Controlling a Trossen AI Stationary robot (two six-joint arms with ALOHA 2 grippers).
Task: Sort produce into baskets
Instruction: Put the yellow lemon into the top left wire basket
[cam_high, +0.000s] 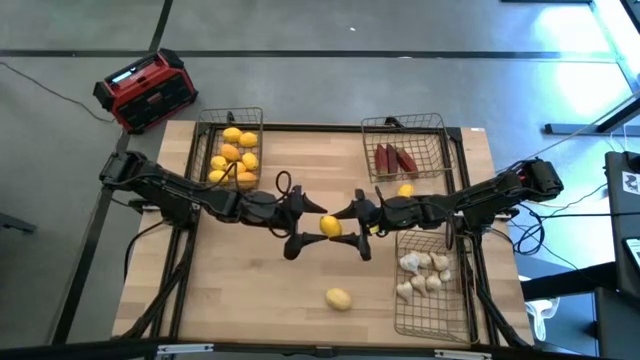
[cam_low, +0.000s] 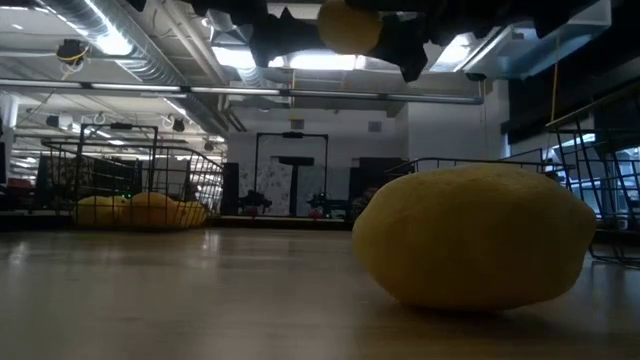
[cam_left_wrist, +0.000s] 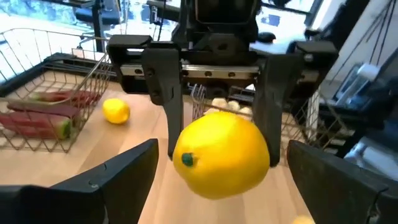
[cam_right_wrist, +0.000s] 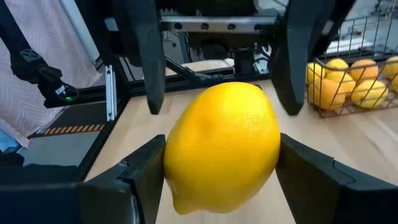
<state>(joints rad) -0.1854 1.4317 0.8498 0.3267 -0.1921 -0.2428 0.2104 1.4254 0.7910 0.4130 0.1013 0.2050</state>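
A yellow lemon (cam_high: 331, 226) hangs above the table's middle between my two grippers, which meet there tip to tip. My right gripper (cam_right_wrist: 221, 177) comes from the table's right and is shut on it. My left gripper (cam_left_wrist: 224, 186) comes from the left and stands open; its fingers (cam_right_wrist: 146, 62) flank the lemon with gaps on both sides. A second lemon (cam_high: 339, 298) lies on the table nearer the front edge, large in the low view (cam_low: 475, 235). A third lemon (cam_high: 405, 190) lies beside the far right basket. My right gripper pinches the lemon's two opposite sides (cam_right_wrist: 273, 149) between its two fingers (cam_left_wrist: 273, 106). The fingers reach in about level from the table's right. The lemon is lifted clear of the table, its green stem end (cam_left_wrist: 186, 160) toward my left gripper.
The far left basket (cam_high: 205, 140) holds yellow and orange fruits. In the far right basket (cam_high: 440, 135) lie dark red pieces; the near right basket (cam_high: 400, 320) holds white garlic bulbs. A red-and-black box (cam_high: 145, 90) sits off the table's far left corner.
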